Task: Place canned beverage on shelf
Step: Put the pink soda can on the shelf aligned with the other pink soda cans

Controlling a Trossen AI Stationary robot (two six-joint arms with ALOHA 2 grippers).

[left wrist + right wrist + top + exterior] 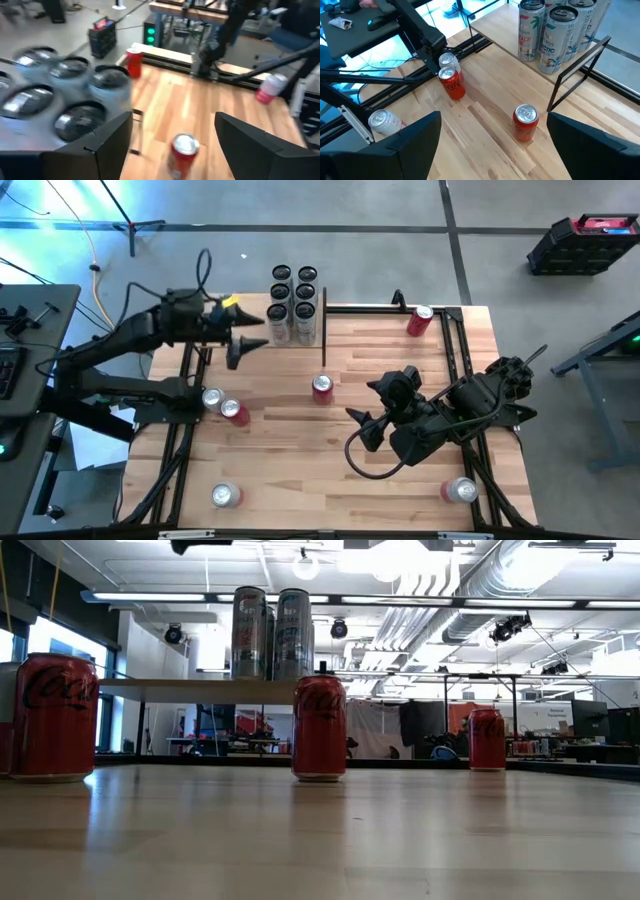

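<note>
While six tall cans (293, 304) stand on the shelf (318, 321) at the high view's upper centre, a red can (322, 388) stands alone mid-frame, just below the shelf's near edge, with bare tabletop (300, 450) all round it. Left gripper (248, 344) hangs released at upper left, beside the shelf, holding nothing. Right gripper (361, 427) hangs released at centre right, also holding nothing. Other red cans sit near the table's edges.

Grey floor (400, 205), white ducts (440, 580) — workshop
</note>
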